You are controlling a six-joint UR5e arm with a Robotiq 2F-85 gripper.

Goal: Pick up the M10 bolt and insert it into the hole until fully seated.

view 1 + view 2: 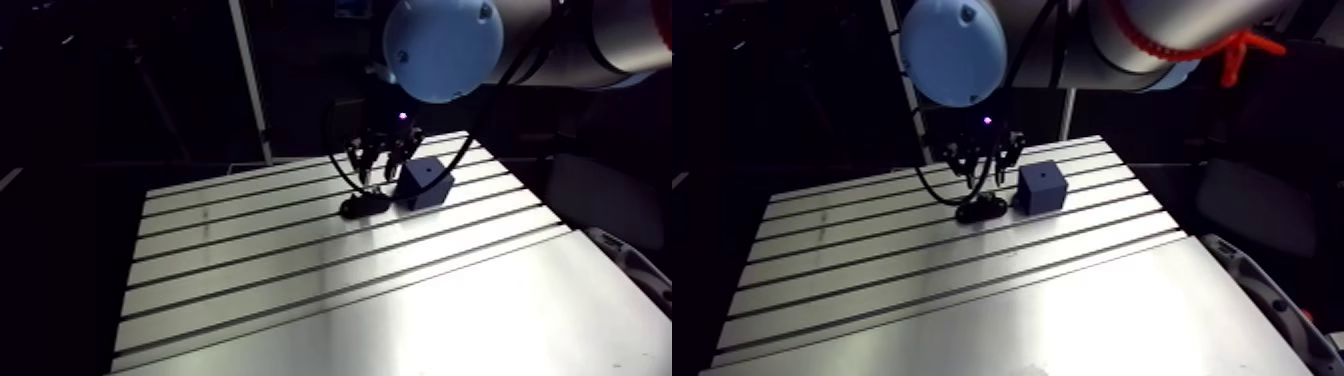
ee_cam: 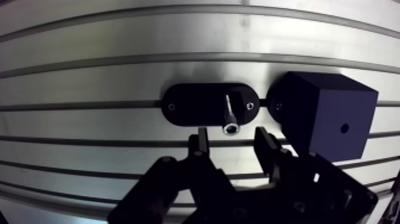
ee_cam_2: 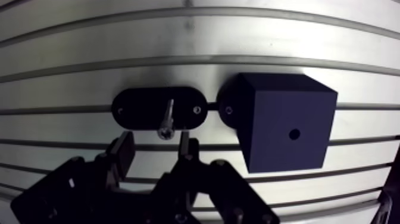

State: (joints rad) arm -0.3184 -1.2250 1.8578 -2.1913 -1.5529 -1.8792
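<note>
**Open gripper poised at the bolt**

Our gripper (image 2: 232, 145) hangs with its fingers apart and empty. Just ahead of it the small silver socket-head bolt (image 2: 228, 117) rests in a black oval holder plate (image 2: 196, 105). The plate sits beside the dark cube block with a hole (image 2: 324, 116), near the far edge of the slotted aluminium counter (image 2: 119, 36). We judge the bolt light, rigid and slick, so we would pinch squarely across its head.

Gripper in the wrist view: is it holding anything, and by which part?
Nothing is held. The gripper is open, its fingers bare; the bolt rests on its black holder just ahead of them, untouched.
</note>
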